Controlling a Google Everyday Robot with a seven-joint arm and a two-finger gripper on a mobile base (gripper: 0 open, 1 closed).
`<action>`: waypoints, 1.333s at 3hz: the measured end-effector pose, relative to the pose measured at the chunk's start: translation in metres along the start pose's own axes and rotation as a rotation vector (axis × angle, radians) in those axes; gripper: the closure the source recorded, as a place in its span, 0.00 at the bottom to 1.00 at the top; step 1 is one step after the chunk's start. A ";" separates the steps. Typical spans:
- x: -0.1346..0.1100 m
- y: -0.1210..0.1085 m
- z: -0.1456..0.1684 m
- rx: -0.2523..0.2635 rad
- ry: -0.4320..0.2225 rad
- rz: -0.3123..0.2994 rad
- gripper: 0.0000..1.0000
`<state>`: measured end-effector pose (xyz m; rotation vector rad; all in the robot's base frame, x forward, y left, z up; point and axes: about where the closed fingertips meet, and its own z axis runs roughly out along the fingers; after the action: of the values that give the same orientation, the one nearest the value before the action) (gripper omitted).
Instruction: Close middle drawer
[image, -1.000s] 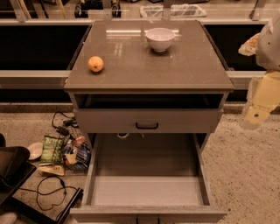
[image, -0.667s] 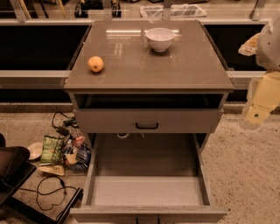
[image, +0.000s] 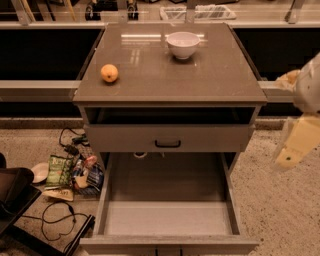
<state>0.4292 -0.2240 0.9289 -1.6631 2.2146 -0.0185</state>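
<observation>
Plainly, the middle drawer (image: 167, 217) stood pulled far out of the cabinet (image: 220, 75), its grey tray bare and its front (image: 167, 245) at the lower edge of view, well forward of the cabinet face. Directly above it the top drawer (image: 210, 137) sat nearly flush with the cabinet, its black handle (image: 167, 143) centred. On the cabinet's top were an orange (image: 109, 73) toward the left and a white bowl (image: 183, 44) toward the back. The gripper (image: 292, 147) hung off the cabinet's right side, apart from it, about level with the top drawer and touching nothing; it was spread fully open. On the floor left of the cabinet lay snack packets (image: 75, 172) and loose cables (image: 55, 220). Judgement: closing not begun, approach in hand. To do it well, the gripper should come round before the cabinet, meet the drawer front near its middle, and push straight back along the runners. An off-centre push would likely skew the tray and jam it. It should also keep clear of the drawer's right wall on the way.
</observation>
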 end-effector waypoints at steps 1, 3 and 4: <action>0.034 0.029 0.053 -0.004 -0.046 0.022 0.00; 0.104 0.077 0.186 0.003 0.037 -0.004 0.00; 0.138 0.094 0.238 0.011 0.081 0.050 0.00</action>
<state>0.3808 -0.2743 0.6472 -1.6272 2.3106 -0.0862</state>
